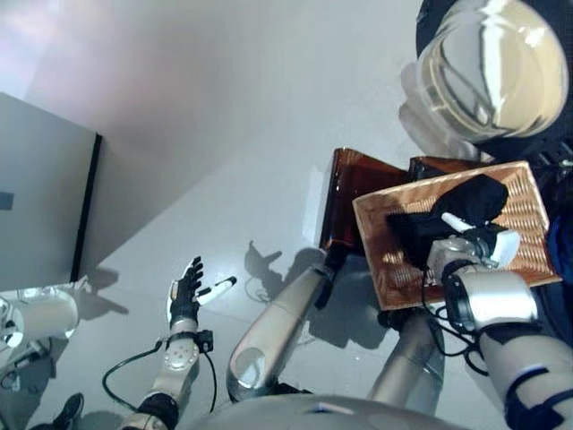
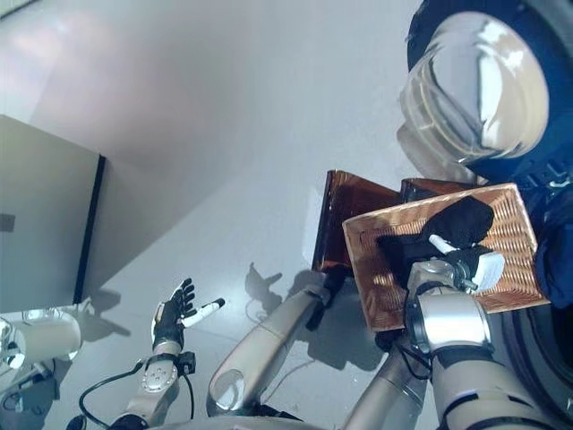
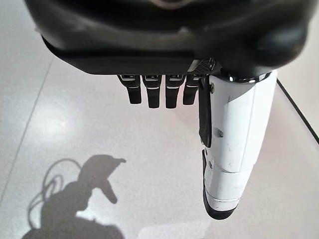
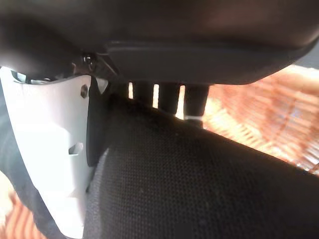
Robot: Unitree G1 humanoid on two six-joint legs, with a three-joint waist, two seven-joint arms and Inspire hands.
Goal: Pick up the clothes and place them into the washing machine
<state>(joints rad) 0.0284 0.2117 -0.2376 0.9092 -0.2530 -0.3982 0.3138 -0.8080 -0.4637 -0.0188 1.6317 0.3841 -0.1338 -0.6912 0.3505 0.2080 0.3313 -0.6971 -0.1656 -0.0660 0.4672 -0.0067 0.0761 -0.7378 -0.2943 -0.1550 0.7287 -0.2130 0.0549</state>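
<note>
The shallow wicker basket point(image 1: 376, 260) rests on the dark brown box point(image 1: 345, 193) below the washing machine's round open door point(image 1: 488, 63). A black garment point(image 1: 479, 199) lies bunched in the basket. My right hand point(image 1: 483, 242) is down on it, thumb straight and fingers reaching into the cloth. In the right wrist view the black cloth point(image 4: 199, 184) bulges between the white thumb point(image 4: 45, 149) and the fingers, with wicker point(image 4: 259, 124) beyond. My left hand point(image 1: 185, 291) hangs open and empty over the floor at the lower left; it also shows in the left wrist view point(image 3: 234, 144).
A grey cabinet point(image 1: 40, 210) stands at the left. A round white object point(image 1: 40, 318) sits on the floor below it. Something blue point(image 2: 551, 242) hangs at the right edge by the machine. Pale bare floor lies between the cabinet and the box.
</note>
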